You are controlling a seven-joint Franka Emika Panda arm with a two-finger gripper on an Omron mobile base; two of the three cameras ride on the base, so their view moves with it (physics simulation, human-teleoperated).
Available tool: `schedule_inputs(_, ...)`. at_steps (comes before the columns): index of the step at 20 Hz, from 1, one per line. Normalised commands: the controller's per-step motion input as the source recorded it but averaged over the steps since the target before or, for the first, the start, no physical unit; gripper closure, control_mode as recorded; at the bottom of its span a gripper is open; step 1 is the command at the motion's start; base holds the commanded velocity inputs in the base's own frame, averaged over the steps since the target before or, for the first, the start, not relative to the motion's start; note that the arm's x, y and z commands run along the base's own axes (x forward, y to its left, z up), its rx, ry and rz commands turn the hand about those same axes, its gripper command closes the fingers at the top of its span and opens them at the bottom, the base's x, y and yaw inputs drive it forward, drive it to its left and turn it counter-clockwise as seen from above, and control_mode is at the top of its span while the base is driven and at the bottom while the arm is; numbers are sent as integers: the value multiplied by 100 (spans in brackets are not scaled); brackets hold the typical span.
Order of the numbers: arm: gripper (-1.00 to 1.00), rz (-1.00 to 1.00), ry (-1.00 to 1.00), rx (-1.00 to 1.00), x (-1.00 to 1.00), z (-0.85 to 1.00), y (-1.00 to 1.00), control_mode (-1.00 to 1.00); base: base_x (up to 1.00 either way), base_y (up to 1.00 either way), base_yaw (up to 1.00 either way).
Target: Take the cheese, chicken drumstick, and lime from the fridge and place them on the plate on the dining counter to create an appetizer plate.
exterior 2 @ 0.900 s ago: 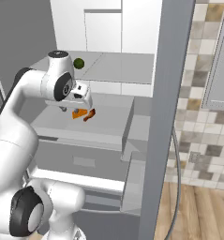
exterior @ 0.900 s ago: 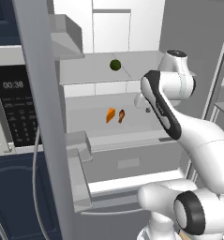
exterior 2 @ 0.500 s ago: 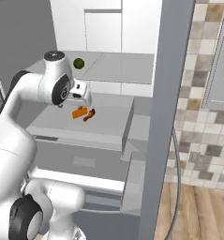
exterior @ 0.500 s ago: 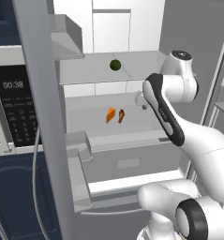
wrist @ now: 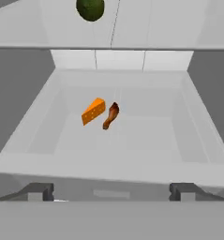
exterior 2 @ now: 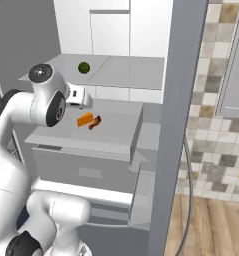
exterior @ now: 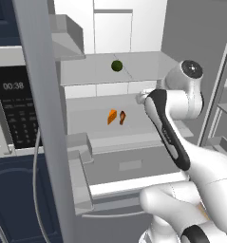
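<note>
1. Hovering before the fridge (exterior: pixel 148 52), the gripper (wrist: pixel 111 191) has its jaws spread wide, holding nothing.
2. Cheese (wrist: pixel 93 111) lies just beside the drumstick (wrist: pixel 110 116) on the lower shelf (wrist: pixel 146 136); lime (wrist: pixel 90 8) above.
3. Cheese looks light, firm, smooth; pinching its flat sides seems best.

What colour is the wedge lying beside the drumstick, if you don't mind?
Bright orange: the cheese, clearest in the hand view.

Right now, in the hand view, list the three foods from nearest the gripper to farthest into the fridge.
chicken drumstick → cheese → lime; the drumstick and cheese lie side by side on the lower shelf, so their order is close.
</note>
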Motion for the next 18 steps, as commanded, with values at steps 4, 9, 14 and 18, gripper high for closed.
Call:
schedule_inputs(4,-100,0,-25,0,-5,45,0,-100,0,0,0)
schedule_inputs(9,-100,0,-10,0,0,40,2,-100,0,0,0)
schedule_inputs(14,-100,0,0,0,4,19,14,-100,0,0,0)
schedule_inputs(18,-100,0,0,0,7,17,27,-100,0,0,0)
